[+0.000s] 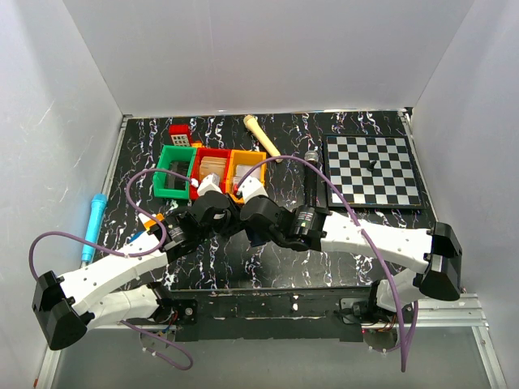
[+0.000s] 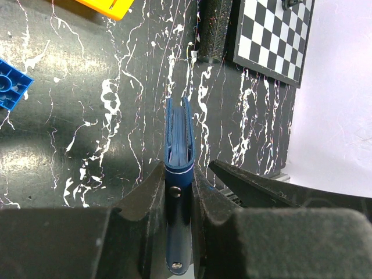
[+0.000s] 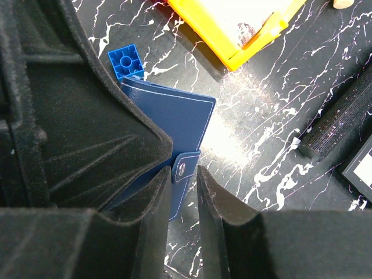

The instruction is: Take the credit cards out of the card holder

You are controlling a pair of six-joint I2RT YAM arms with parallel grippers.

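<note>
Navy-blue folding card holder (image 2: 177, 131): held up off the black white-veined tabletop (image 2: 87, 133) at mid-table, just near of the orange plastic bin (image 3: 244, 26). It stands on edge and is folded shut. No card is out yet. Pale layers show in the open far edge; I cannot tell if they are cards.

Left pincer (image 2: 178, 180): narrow, clamped on the holder's near end, one finger on each face. Two studs show between the fingers.

Right pincer (image 3: 185, 187): jaws a narrow way apart, flanking the snap tab (image 3: 186, 163), which looks fastened. No grip on it is evident.

Step in hand, as judged: popping the snap.
- Pinch the tab's free end only, not the cover under it.
- Peel it away from the face while the left holds firm; a straight tug would likely drag the whole holder.
- Risk: the soft tab slips out, or the holder twists in the left grip.

Arm pose, top view: both arms reach in from the near corners, forearms angled inward, wrists meeting at centre. The holder is partly hidden beneath them.

Nearby: small blue toy block (image 3: 126, 62) at the holder's far corner; black textured cylinder (image 2: 214, 29) and checkered board (image 2: 273, 35) further off to the right.
</note>
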